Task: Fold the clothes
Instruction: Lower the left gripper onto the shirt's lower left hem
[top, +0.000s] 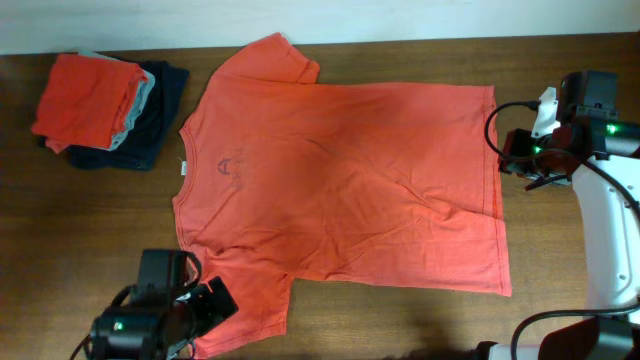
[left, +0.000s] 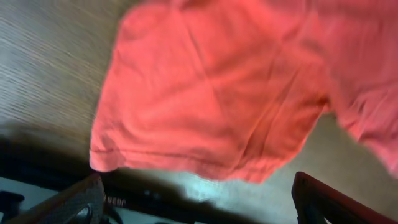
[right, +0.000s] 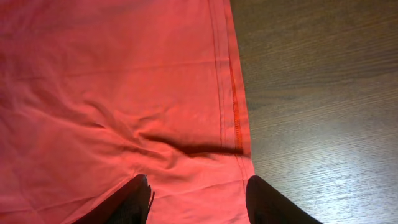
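The shirt (top: 340, 180) lies 9-to-3; open left jaws sit at its 7 o'clock sleeve (top: 250, 310), open right jaws over its 3 o'clock hem (top: 497, 190).

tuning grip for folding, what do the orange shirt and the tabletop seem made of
Orange-red T-shirt: looks like soft knit cotton or a cotton blend, matte; it lies limp with shallow creases and a double-stitched hem.
Table: dark brown wood or wood-look laminate, fine straight grain with a slight sheen; which one is unclear.
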